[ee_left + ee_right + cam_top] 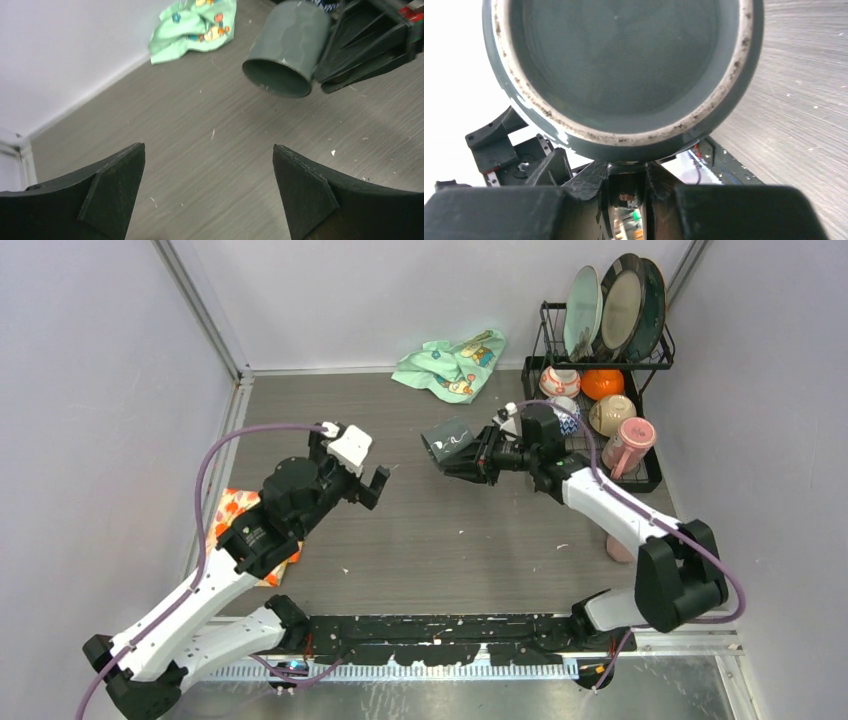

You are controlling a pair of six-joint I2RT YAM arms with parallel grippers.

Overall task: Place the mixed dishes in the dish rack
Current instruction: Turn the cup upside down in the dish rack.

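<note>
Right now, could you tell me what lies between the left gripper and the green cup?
Only bare table separates left gripper from green cup in the top view.

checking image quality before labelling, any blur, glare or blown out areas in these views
top external: sharp, evenly lit, soft shadows; left wrist: dark green cup slightly blurred, with a faint sheen on its side; right wrist: the cup's base fills the frame, background at left blown out white, table at right streaky
</note>
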